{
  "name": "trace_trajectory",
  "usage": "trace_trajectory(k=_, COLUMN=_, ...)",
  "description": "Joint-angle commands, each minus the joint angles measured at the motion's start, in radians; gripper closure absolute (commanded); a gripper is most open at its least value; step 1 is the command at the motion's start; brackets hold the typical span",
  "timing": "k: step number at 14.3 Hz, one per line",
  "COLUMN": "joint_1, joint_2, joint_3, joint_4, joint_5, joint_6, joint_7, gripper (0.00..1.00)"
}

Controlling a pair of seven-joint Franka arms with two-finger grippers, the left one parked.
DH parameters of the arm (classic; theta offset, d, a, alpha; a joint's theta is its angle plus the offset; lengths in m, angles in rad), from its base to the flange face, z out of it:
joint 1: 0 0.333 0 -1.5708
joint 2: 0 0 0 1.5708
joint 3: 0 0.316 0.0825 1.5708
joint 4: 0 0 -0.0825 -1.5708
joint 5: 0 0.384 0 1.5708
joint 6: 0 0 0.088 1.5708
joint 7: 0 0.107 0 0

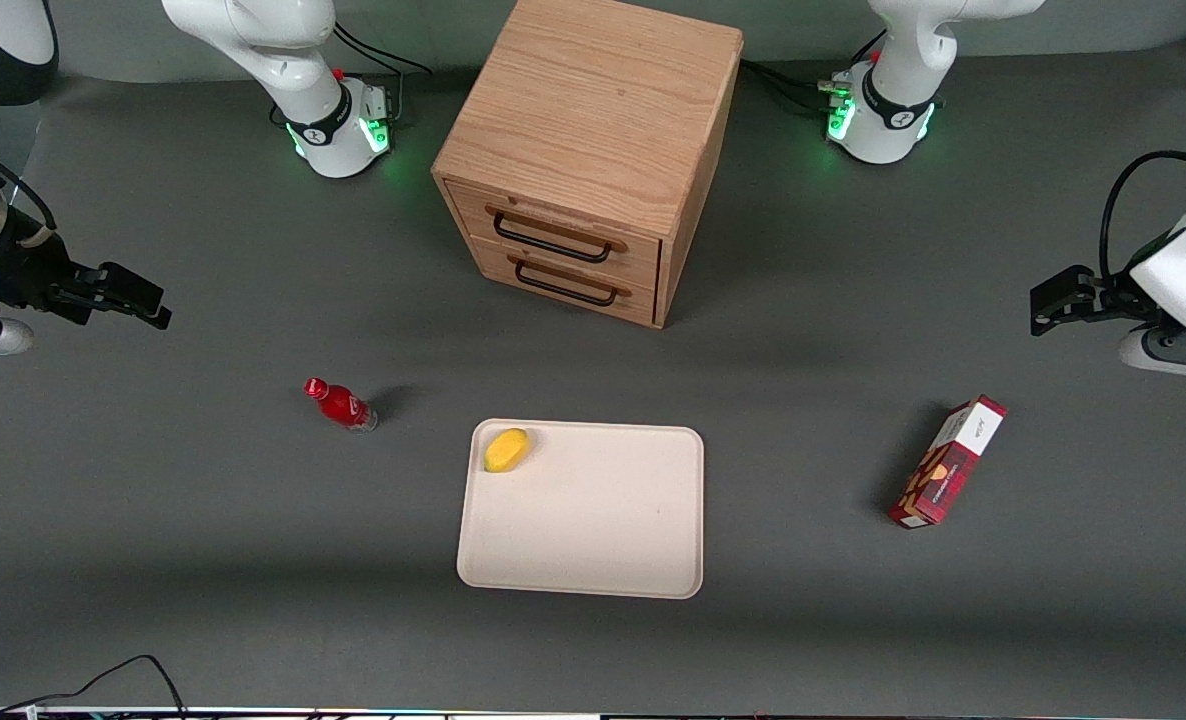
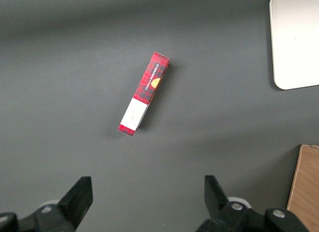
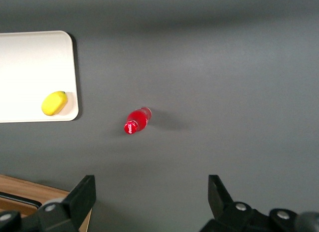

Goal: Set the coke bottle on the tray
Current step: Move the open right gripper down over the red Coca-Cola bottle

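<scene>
The coke bottle is small and red with a red cap. It lies on its side on the grey table, beside the tray, toward the working arm's end. The tray is large, flat and cream-beige with a low rim. A yellow fruit lies in the tray's corner closest to the bottle. My gripper hovers high at the working arm's end of the table, well apart from the bottle. Its fingers are spread wide with nothing between them.
A wooden two-drawer cabinet stands at the middle of the table, farther from the front camera than the tray. A red plaid carton lies toward the parked arm's end. A cable curls at the table's front edge.
</scene>
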Motion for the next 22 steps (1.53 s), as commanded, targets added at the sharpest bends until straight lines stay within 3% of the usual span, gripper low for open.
trace_trajectory(k=1, joint_1=0.03, joint_2=0.007, joint_3=-0.032, joint_4=0.039, joint_5=0.02, joint_6=-0.033, joint_7=0.01, gripper=0.0)
trace_trajectory(k=3, joint_1=0.024, joint_2=0.012, joint_3=-0.037, joint_4=0.056, joint_5=0.05, joint_6=-0.047, joint_7=0.008, gripper=0.0)
trace_trajectory(k=12, joint_1=0.004, joint_2=0.02, joint_3=-0.03, joint_4=-0.006, joint_5=0.053, joint_6=-0.041, joint_7=-0.061, gripper=0.0)
trace_trajectory(k=22, joint_1=0.012, joint_2=-0.034, joint_3=0.055, joint_4=-0.476, joint_5=0.037, joint_6=0.442, joint_7=0.027, gripper=0.0)
